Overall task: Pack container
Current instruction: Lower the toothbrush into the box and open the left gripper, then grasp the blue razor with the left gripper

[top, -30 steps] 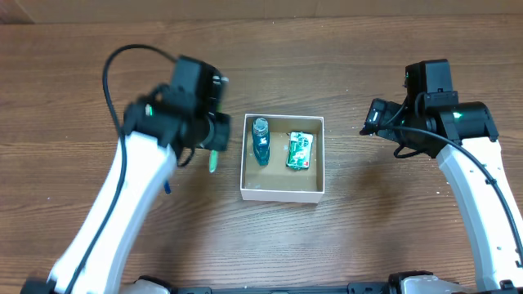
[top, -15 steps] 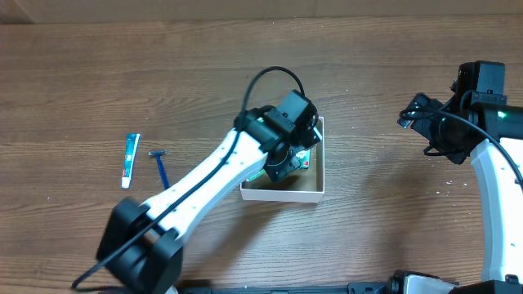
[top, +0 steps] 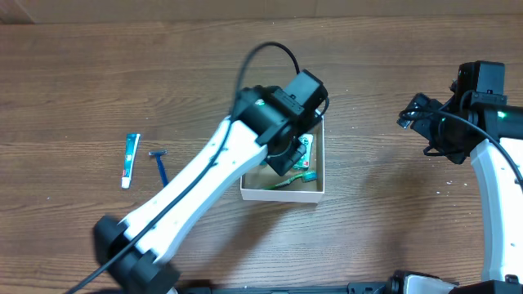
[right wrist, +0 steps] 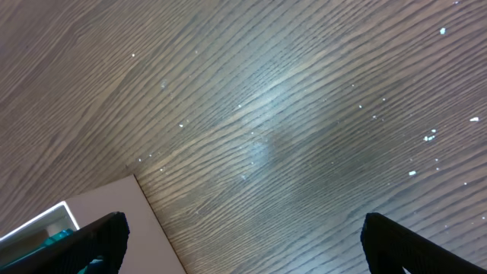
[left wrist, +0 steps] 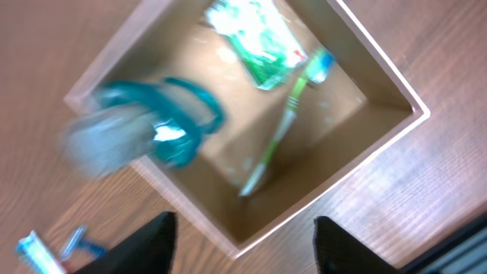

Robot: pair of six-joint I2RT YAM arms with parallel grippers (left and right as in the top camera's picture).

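The container [top: 282,194] is a square white-walled box with a brown floor at the table's middle. My left gripper [top: 284,161] hangs over it, open and holding nothing. In the left wrist view its black fingertips [left wrist: 144,247] straddle the box's near corner. On the container floor [left wrist: 319,129] lie a green toothbrush [left wrist: 278,129], a green packet [left wrist: 259,46] and a blurred teal bottle [left wrist: 144,129]. The toothbrush [top: 296,180] shows along the box's front wall from above. My right gripper [top: 409,114] is open to the right of the box, apart from it.
A toothpaste tube [top: 131,160] and a blue razor [top: 162,166] lie on the wooden table to the left. In the right wrist view the open right gripper [right wrist: 251,243] is above bare wood, with the container's white wall [right wrist: 106,205] at lower left.
My left arm carried the green toothbrush from the table's left over the container, and its jaws opened. The toothbrush now lies in the box. The right arm pulled back to the right.
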